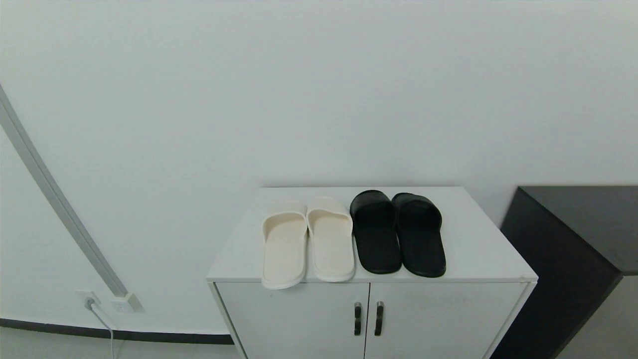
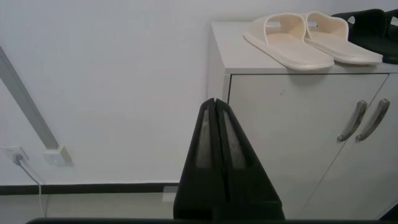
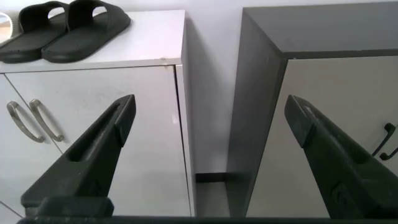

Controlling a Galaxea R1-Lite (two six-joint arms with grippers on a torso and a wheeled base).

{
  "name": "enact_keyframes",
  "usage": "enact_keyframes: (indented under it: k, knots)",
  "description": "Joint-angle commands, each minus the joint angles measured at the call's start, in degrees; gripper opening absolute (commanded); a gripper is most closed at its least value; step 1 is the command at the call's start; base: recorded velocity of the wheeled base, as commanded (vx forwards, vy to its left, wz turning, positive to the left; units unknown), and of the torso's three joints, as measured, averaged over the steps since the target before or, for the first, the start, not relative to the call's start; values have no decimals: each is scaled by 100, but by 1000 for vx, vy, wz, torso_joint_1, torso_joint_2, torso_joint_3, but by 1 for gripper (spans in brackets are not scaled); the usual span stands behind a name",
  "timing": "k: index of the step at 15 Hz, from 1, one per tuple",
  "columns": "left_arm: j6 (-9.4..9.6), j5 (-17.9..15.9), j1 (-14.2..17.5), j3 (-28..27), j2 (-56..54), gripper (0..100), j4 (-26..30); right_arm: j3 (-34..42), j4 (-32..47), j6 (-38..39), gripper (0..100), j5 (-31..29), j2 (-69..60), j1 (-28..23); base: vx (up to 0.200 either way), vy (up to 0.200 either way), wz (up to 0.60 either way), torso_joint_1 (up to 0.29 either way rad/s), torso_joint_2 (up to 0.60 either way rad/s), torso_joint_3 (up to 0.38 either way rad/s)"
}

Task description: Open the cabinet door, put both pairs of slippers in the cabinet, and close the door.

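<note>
Head view: white slippers (image 1: 307, 242) and black slippers (image 1: 397, 233) sit atop the closed cabinet (image 1: 473, 239). Left claw (image 2: 214, 102) pressed together, empty; right claw (image 3: 210, 104) spread wide, empty.

Cabinet (image 1: 478, 239): the inside is hidden behind the closed doors (image 1: 294, 319), and the lower part is cut by the head view's bottom edge. Black slippers (image 2: 373, 25) are mostly cut off at the frame edge in my left wrist view. There's a pale sliver (image 3: 4, 22) beside them in my right wrist view, too little to tell what. Dark cabinet (image 1: 573, 234) runs off the right and bottom edges. Wall cable (image 1: 102, 324) exits the bottom edge, end unseen. The bases of my left hand (image 2: 214, 102) and right hand (image 3: 210, 104) are cropped.
</note>
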Motion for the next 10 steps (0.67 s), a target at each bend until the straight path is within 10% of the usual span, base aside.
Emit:
enact_keyframes:
  k: [1, 9, 10]
  knots:
    - [-2, 2, 1, 0, -2, 0, 4, -1, -7, -10, 100, -2, 4, 0, 0, 0, 0, 0, 0, 0]
    - [-11, 2, 1, 0, -2, 0, -5, -63, -77, -283, 100, 174, 197, -62, 0, 0, 0, 0, 0, 0]
    - [-11, 2, 1, 0, -2, 0, -5, -968, -244, 131, 100, 156, 566, -26, 0, 0, 0, 0, 0, 0]
